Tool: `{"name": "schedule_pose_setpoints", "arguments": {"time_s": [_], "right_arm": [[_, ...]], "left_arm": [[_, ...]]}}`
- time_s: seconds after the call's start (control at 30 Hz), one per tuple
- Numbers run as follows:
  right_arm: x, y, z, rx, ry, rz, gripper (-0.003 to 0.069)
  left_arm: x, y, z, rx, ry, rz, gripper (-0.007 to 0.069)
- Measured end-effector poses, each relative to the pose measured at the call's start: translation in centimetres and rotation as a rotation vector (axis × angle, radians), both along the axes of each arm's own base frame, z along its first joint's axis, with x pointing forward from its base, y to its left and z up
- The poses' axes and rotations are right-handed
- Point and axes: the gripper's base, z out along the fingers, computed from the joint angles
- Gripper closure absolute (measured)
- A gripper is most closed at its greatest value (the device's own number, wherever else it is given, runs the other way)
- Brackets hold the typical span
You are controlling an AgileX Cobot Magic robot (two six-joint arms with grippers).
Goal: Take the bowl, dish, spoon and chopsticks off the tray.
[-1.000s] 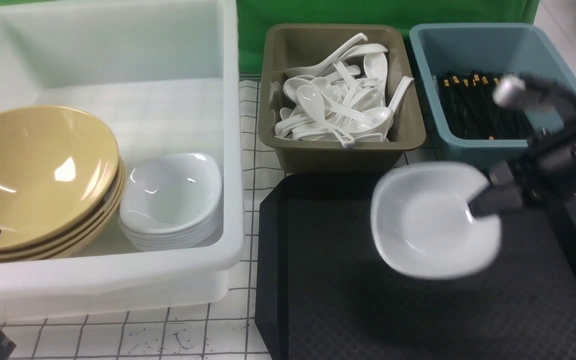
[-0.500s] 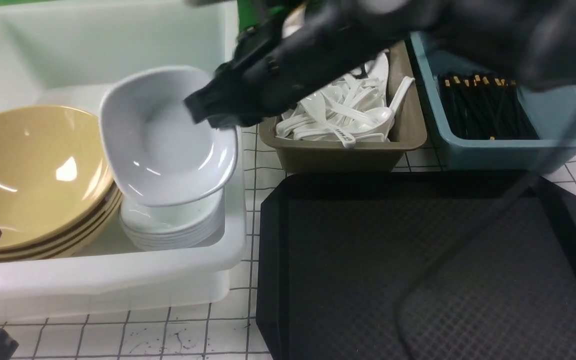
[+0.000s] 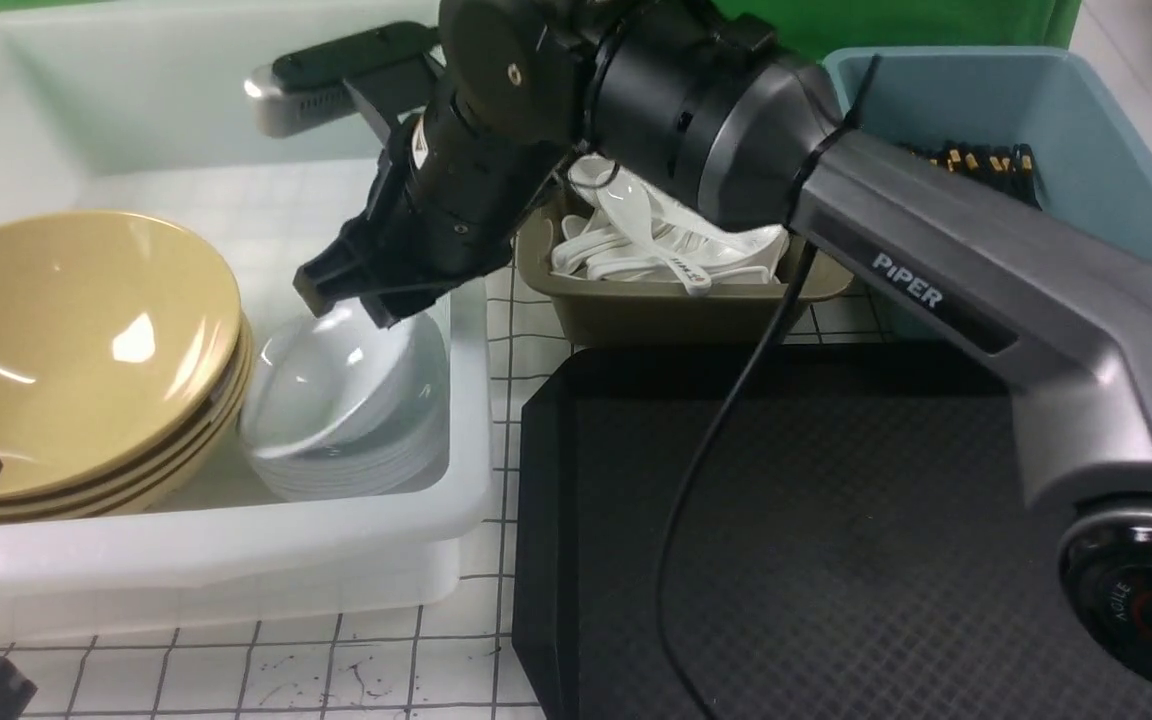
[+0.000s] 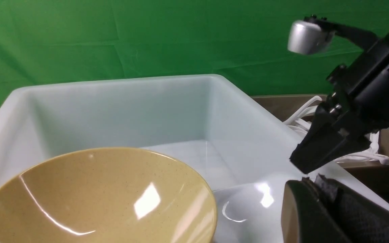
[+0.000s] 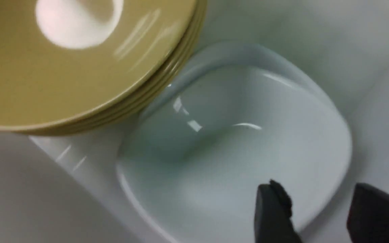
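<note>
Over the white tub on the left, the right gripper hangs with its jaws parted and nothing between them — the white dish lies just below, atop its stack beside the yellow bowl. Right of the tub, the black tray lies bare. At the near left edge sits the left gripper, jaws closed — holding nothing.

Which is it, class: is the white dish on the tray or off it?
Off it. The dish sits on the stack of white dishes in the white tub, under the open right gripper; the tray lies bare.
</note>
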Motion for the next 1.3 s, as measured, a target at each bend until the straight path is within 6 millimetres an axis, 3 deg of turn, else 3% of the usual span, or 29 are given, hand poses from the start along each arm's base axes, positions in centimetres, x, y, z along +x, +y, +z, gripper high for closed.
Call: {"name": "schedule_pose_setpoints", "arguments": {"time_s": [0.17, 0.2, 0.3, 0.37, 0.5, 0.63, 0.7, 0.77, 0.93, 0.97, 1.07, 1.1, 1.17, 1.3], "right_arm": [[-1.9, -3.5, 6.8, -0.058, -0.197, 0.013, 0.0263], [-2.6, -5.1, 9.4, -0.071, -0.283, -0.01, 0.0272], [-4.5, -10.2, 14.6, -0.087, -0.428, -0.092, 0.0322], [-5.9, -13.6, 16.8, -0.099, -0.473, -0.134, 0.0372], [-10.0, -20.1, 17.4, -0.151, -0.457, -0.201, 0.0503], [-14.0, -23.7, 13.9, -0.172, -0.455, -0.186, 0.0594], [-16.5, -25.2, 9.6, -0.107, -0.5, -0.168, 0.0623], [-17.4, -25.6, 7.5, -0.057, -0.517, -0.171, 0.0623], [-20.1, -26.1, -0.3, 0.235, -0.571, -0.187, 0.0623], [-20.3, -26.0, -0.8, 0.267, -0.584, -0.18, 0.0623], [-22.0, -26.7, -5.9, 0.28, -0.616, -0.106, 0.0623], [-22.0, -26.8, -5.8, 0.284, -0.623, -0.104, 0.0623], [-23.1, -27.4, -8.4, 0.255, -0.593, -0.089, 0.0623], [-24.5, -28.6, -10.0, 0.223, -0.583, -0.096, 0.0622]], "left_arm": [[0.0, 0.0, 0.0, 0.0, -0.001, 0.0, 0.0631], [0.0, 0.0, 0.0, 0.0, -0.002, 0.001, 0.0631], [0.0, 0.0, 0.0, 0.0, -0.001, 0.001, 0.0631], [0.0, 0.0, 0.0, 0.0, -0.002, 0.001, 0.0631], [0.0, 0.0, 0.0, 0.0, -0.002, 0.001, 0.0631], [0.0, 0.0, 0.0, 0.0, -0.002, 0.001, 0.0631], [0.0, 0.0, 0.0, 0.0, -0.002, 0.001, 0.0631], [0.0, 0.0, 0.0, 0.0, -0.002, 0.001, 0.0631], [0.0, 0.0, 0.0, 0.0, -0.003, 0.002, 0.0631], [0.0, 0.0, 0.0, 0.0, -0.003, 0.002, 0.0631], [0.0, 0.0, 0.0, 0.0, -0.003, 0.002, 0.0631], [0.0, 0.0, 0.0, 0.0, -0.003, 0.002, 0.0631], [0.0, 0.0, 0.0, 0.0, 0.0, 0.0, 0.0631], [0.0, 0.0, -0.2, 0.001, 0.008, -0.002, 0.0631]]}}
